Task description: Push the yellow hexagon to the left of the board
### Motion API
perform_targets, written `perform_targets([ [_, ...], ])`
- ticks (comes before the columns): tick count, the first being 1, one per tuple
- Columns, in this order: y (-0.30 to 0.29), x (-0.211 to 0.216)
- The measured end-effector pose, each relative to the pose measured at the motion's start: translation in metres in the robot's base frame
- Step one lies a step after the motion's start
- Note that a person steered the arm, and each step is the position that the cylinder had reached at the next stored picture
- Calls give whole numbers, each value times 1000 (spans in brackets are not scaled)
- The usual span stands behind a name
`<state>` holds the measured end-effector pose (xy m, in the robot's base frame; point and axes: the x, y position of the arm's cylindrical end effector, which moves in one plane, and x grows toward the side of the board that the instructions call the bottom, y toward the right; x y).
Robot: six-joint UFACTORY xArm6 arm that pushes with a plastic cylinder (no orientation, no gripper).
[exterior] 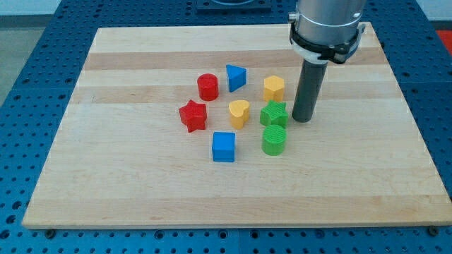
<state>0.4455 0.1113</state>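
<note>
1. The yellow hexagon point(274, 88) is a small, plain yellow block with flat facets, standing flat on its base on the tabletop point(141, 183).
2. It lies right of the view's centre and towards the view's top (the upper right of the block cluster).
3. It sits upright, not tilted, with its top face lit paler than its sides.
4. Nothing touches it.
</note>
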Motion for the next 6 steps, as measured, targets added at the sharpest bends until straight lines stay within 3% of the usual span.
perform_targets([
  [3, -4, -63],
  [6, -23, -67],
])
